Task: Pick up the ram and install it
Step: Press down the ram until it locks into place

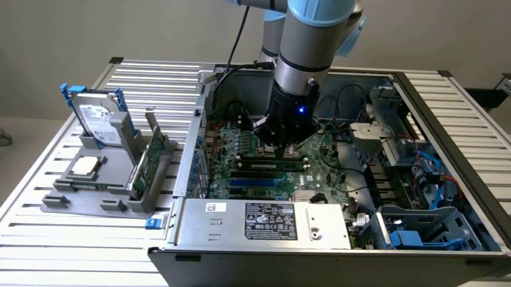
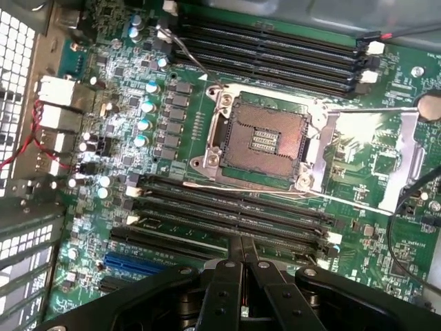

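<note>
The ram stands in a memory slot, inside the computer case, just below my gripper. My gripper hangs clenched, seemingly empty, just above the motherboard's black memory slots.

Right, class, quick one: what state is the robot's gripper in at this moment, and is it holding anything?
Gripper: closed, fingertips together above the motherboard's memory slots, with nothing visible between them.
</note>
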Available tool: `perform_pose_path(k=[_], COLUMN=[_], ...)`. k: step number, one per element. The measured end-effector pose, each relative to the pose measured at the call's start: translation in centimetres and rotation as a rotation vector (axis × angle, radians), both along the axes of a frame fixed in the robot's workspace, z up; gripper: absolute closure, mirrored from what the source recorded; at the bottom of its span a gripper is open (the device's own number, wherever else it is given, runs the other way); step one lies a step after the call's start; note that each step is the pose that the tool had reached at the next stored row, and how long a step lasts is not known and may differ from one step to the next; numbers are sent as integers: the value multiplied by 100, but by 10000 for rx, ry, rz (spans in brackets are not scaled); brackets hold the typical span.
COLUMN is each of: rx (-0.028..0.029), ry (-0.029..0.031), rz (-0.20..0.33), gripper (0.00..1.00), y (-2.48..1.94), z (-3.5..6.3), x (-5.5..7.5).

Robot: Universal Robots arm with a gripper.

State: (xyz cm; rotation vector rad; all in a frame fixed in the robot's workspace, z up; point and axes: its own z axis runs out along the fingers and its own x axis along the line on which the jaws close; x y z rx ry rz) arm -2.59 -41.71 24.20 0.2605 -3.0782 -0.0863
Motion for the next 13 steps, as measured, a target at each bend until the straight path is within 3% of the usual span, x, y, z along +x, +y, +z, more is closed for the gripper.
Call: perform_pose_path(k=[3, 7, 13], rx=[-43, -158, -160], ry=[-7, -26, -26], rz=[-356, -614, -616], gripper=[89, 89, 89], y=[-1, -1, -2], z=[0, 0, 0], x=[-1, 0, 0])
